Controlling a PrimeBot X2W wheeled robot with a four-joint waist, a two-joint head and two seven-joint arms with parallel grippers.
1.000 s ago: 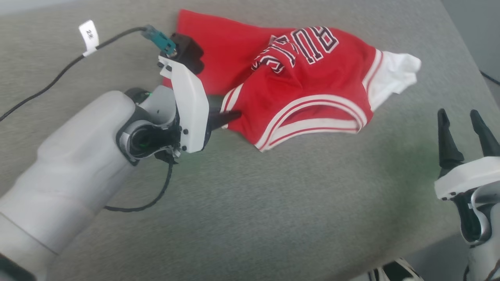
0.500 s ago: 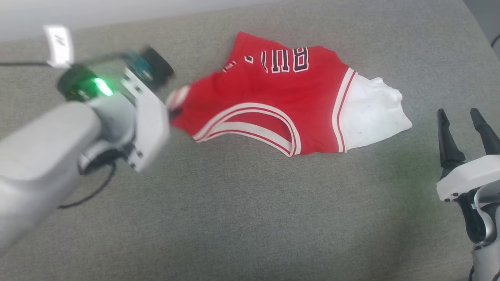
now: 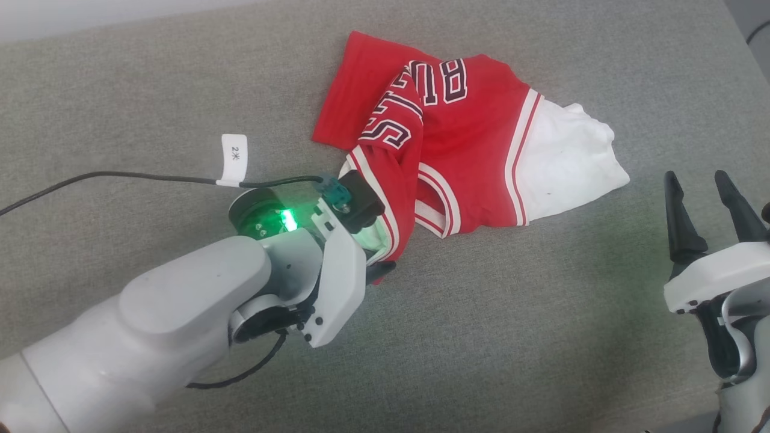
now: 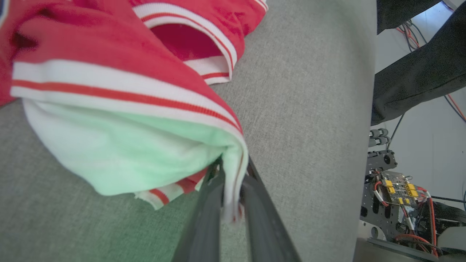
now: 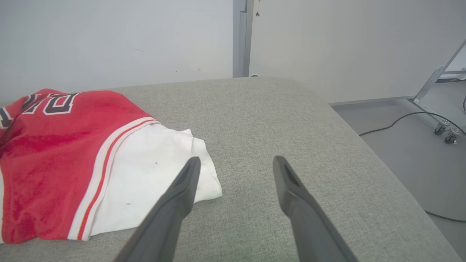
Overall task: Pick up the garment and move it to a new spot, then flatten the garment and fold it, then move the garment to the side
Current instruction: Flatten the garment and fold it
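Note:
The garment (image 3: 475, 138), a red jersey with striped trim and black lettering, lies crumpled on the grey cushioned surface (image 3: 421, 349), its white inner fabric spread toward the right. My left gripper (image 3: 385, 267) is shut on a striped edge of the garment (image 4: 120, 91) at its near left corner and holds that edge lifted, the cloth pinched between the two dark fingers (image 4: 204, 218). My right gripper (image 3: 707, 189) stands open at the right, apart from the garment (image 5: 65, 160), its fingers (image 5: 174, 203) just short of the white part.
A black cable (image 3: 120, 177) with a white tag runs across the surface to my left wrist. The surface drops off at the right edge (image 5: 364, 145). Floor with cables and a wheeled metal frame (image 5: 442, 80) lies beyond. Electronics (image 4: 397, 189) sit beside the surface.
My left gripper, shut on the garment's edge, moved left and then back toward me, dragging and folding the left part over. The right gripper moved a little. The head view shifted.

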